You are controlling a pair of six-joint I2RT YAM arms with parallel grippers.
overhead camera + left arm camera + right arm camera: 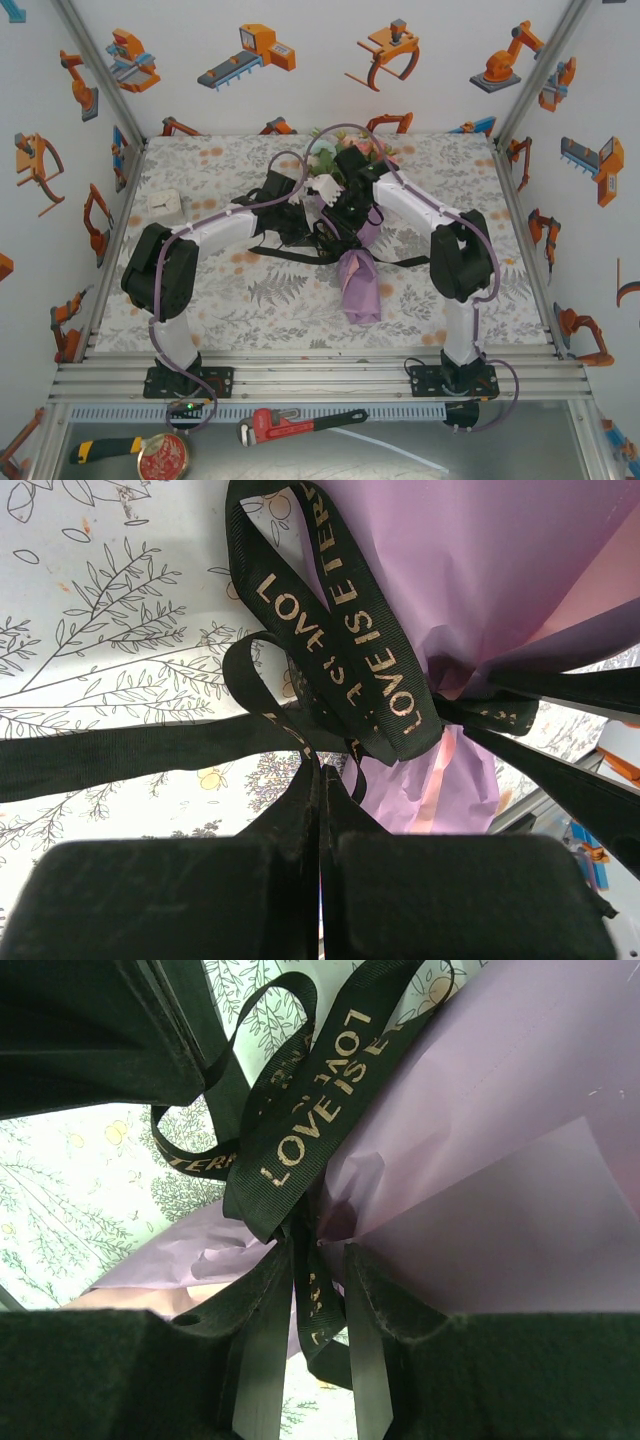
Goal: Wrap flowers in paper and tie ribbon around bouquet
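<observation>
Left gripper (pixel 322 845) clamped on black lettered fabric ribbon (pixel 345 650); right gripper (pixel 318 1295) astride strands, grip unclear; lilac-paper bouquet (pixel 360 290) neck between them.

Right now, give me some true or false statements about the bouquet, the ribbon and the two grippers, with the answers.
1. The ribbon carries light lettering. True.
2. The left gripper stands wide open. False: it is shut on the ribbon.
3. The paper around the bouquet is green. False: it is lilac.
4. Strands of ribbon run between the fingers of the right gripper. True.
5. A red pipe wrench lies at the near edge, apart from the bouquet. True.
</observation>
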